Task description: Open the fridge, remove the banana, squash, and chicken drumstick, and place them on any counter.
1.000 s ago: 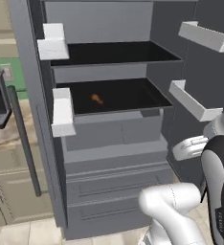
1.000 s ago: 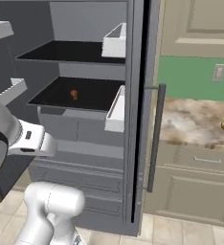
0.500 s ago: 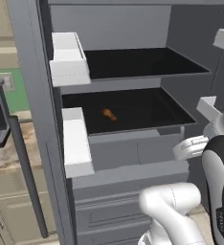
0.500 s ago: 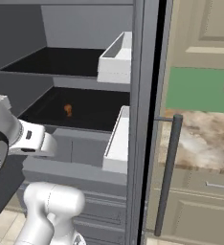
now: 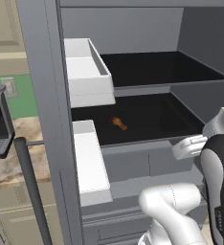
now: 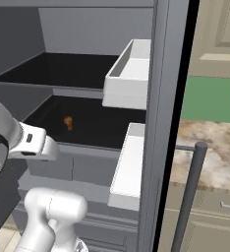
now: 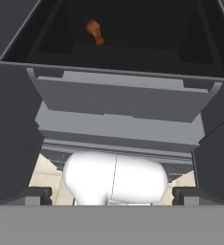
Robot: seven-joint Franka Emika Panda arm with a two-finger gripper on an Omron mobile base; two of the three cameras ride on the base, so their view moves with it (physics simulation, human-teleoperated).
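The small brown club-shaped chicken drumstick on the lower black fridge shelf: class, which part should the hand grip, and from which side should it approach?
Probably grip the small brown club-shaped chicken drumstick across its thick rounded end, which gives the open hand more to close on than the thin bone end. Come in from the open front of the lower black fridge shelf, since the shelf above blocks a top approach.

Grey fridge (image 5: pixel 42 95), seemingly orange-brown drumstick (image 5: pixel 117 123)

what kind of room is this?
A kitchen, rendered: an open fridge with a drumstick on its lower shelf, and a stone-look counter over panelled cabinets.
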